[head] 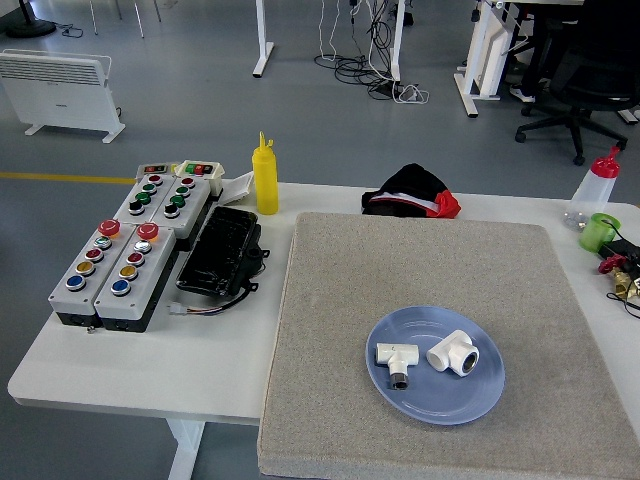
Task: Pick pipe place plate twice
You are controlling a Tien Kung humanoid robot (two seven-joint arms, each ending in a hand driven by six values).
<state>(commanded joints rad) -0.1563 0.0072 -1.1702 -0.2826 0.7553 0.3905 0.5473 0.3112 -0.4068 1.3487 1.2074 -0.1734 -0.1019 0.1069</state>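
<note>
A blue plate (436,398) lies on the grey mat (420,280) near the table's front. Two white pipe tee fittings rest on it side by side: a smaller one with a metal end (397,359) on the left and a larger one (454,352) on the right. Neither of my hands shows in the head view.
Grey button boxes (125,245) and a black device (220,251) sit at the left. A yellow squeeze bottle (265,177) and a red-black cloth (412,192) stand at the back. A clear bottle with red cap (594,190), a green cup (598,231) and small cables lie at the right edge.
</note>
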